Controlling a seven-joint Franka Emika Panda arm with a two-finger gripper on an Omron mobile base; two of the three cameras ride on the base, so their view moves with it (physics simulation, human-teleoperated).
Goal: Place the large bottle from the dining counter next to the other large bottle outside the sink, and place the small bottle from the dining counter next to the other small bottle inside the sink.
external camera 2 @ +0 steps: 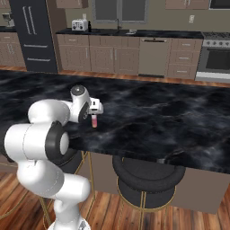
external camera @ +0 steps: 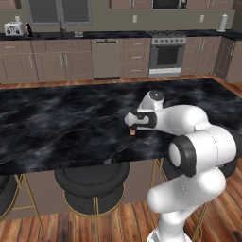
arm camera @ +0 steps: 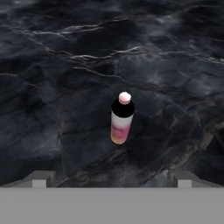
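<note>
A small bottle (arm camera: 121,119) stands upright on the black marble dining counter (external camera: 56,118); it has a pink cap, a dark shoulder and a white-to-pink-orange body. My gripper (arm camera: 111,181) hovers just above and behind it, open, its fingertips (arm camera: 41,179) set wide apart with nothing between them. From the base, the hand (external camera: 140,120) covers all but the bottle's lower part (external camera: 133,131), also seen from the right (external camera 2: 94,121) under the gripper (external camera 2: 94,113). The large bottle from the dining counter is out of view. The sink's faucet (external camera 2: 119,24) stands on the far worktop under the window; I cannot make out its basin or bottles.
Black round stools (external camera: 92,184) on gold legs stand under the counter's near edge. Across the floor run cabinets, a dishwasher (external camera: 106,57), a stove (external camera: 167,54), a toaster (external camera: 13,28) and a dark fridge (external camera 2: 33,36). Bare marble surrounds the small bottle.
</note>
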